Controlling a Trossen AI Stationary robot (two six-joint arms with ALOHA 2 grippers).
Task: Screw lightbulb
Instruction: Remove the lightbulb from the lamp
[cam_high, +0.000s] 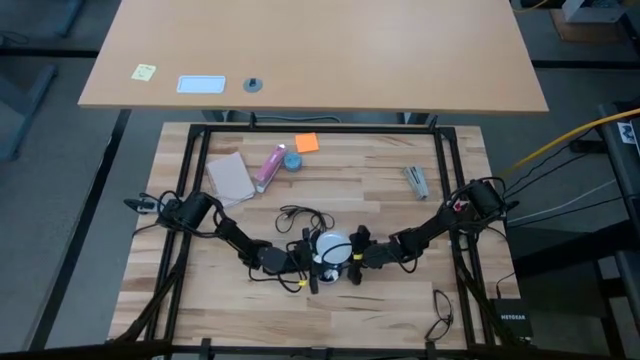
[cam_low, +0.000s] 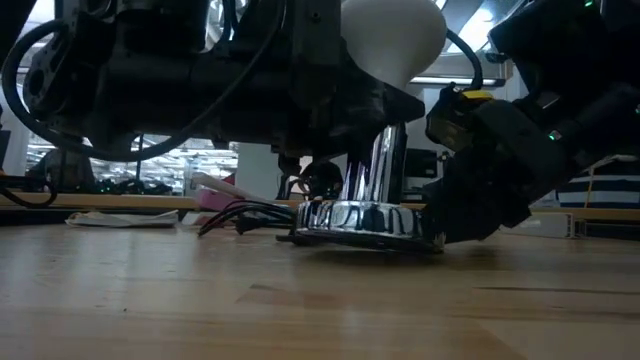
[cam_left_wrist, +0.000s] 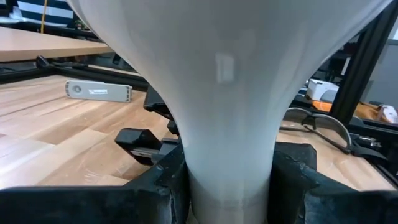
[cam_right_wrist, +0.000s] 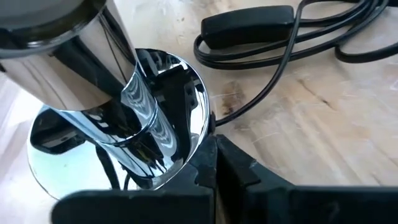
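Pale butcher-block planks of the work table (cam_high: 200, 270) fill the overhead view, with a larger tan desk (cam_high: 400, 50) beyond it; both dark arms meet near the front centre, where the small frosted white lightbulb (cam_high: 330, 243) shows between the left gripper (cam_high: 306, 258) and the right gripper (cam_high: 357, 254), a tangle of black cord (cam_high: 300, 215) just behind. From table height, the lightbulb (cam_low: 392, 35) sits upright atop the shiny chrome lamp stem (cam_low: 374, 165), which rises from the round mirrored silver lamp base (cam_low: 366, 222); the right gripper (cam_low: 470, 215) presses low against that base. The left wrist camera shows the bulb's narrow neck (cam_left_wrist: 229, 162) wedged between the left gripper's dark fingers (cam_left_wrist: 163, 186), which are partly closed and clasp it. The right wrist camera shows the right gripper (cam_right_wrist: 214, 165) fully closed, its tips resting on the base's rim (cam_right_wrist: 199, 124), apparently steadying it rather than gripping. The likely risk is cross-threading if the bulb is turned while tilted; another is the base sliding or tipping if the right gripper's pressure slips off the polished rim, and too hard a squeeze could crack the glass neck.
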